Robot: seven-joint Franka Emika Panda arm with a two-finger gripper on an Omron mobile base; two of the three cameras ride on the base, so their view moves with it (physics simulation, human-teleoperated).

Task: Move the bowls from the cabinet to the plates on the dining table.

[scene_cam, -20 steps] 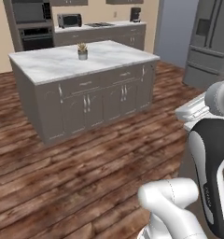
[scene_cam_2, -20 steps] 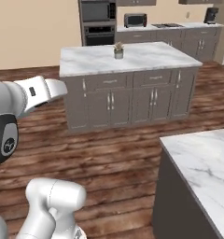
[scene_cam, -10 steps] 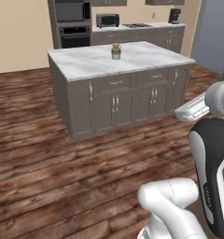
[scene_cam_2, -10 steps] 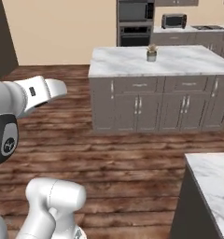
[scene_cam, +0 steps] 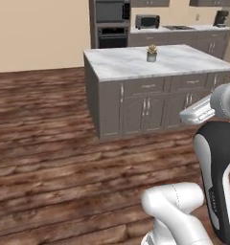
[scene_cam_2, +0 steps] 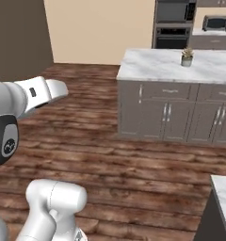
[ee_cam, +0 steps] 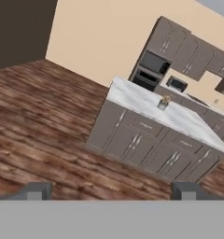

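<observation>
**Your robot looks across the kitchen with an open, empty gripper**

You are standing on a dark wooden floor point(scene_cam: 45, 143). Your gripper point(ee_cam: 111, 190) has its two finger tips far apart. One finger tip point(ee_cam: 37, 191) sits at the bottom left of the hand view, and the other sits at the bottom right. There is nothing between them.

Ahead of you is a marble counter point(scene_cam: 136, 62) on a grey block of drawers and doors point(scene_cam: 145, 103). A small potted plant point(scene_cam: 152, 52) stands on top of it, near the middle. In the right base view the same counter point(scene_cam_2: 181, 66) is to the right, with the plant point(scene_cam_2: 186, 57) on it.

Far behind the counter you can see a black wall oven point(scene_cam: 111, 21). A toaster oven point(scene_cam: 147, 21) sits on the back counter, just to the right of the oven. In the hand view, grey wall cabinets point(ee_cam: 188, 49) hang up high above the oven. Their doors look shut, so you cannot tell where the bowls are.

A corner of another white marble top point(scene_cam_2: 224, 193) shows near you, low on the right of the right base view.
</observation>
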